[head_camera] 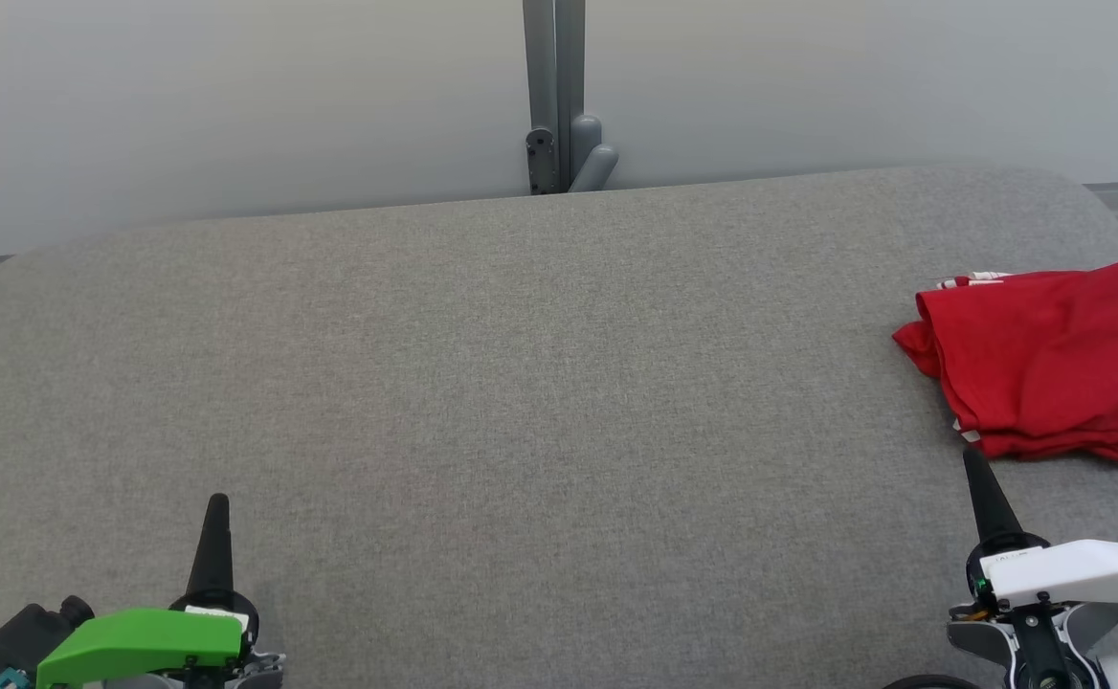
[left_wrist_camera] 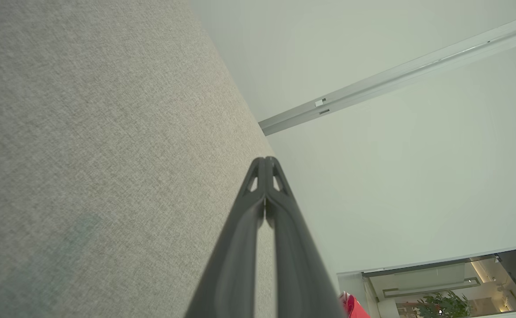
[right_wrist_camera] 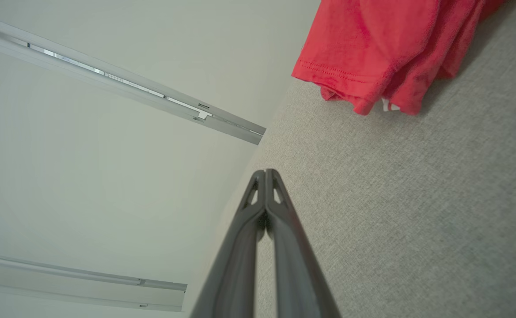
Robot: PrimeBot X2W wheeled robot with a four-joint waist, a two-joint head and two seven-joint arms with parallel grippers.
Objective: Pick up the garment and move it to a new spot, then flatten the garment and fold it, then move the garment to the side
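The garment (head_camera: 1047, 359) is a red shirt, folded into a loose bundle at the right edge of the grey fabric surface (head_camera: 521, 383); a bit of white trim shows at its far side. The right wrist view shows the garment (right_wrist_camera: 386, 48) ahead and to the right of the fingers, and a red sliver of it (left_wrist_camera: 353, 307) shows in the left wrist view. My right gripper (head_camera: 975, 461) is shut and empty, its tip just short of the bundle's near edge (right_wrist_camera: 265, 171). My left gripper (head_camera: 218, 501) is shut and empty at the lower left, far from the garment (left_wrist_camera: 265, 159).
A grey post with a bracket (head_camera: 559, 105) rises behind the surface's far edge against a pale wall (head_camera: 234, 96). The surface's rounded corners fall away at the far left and far right. Bare grey fabric spreads between the two grippers.
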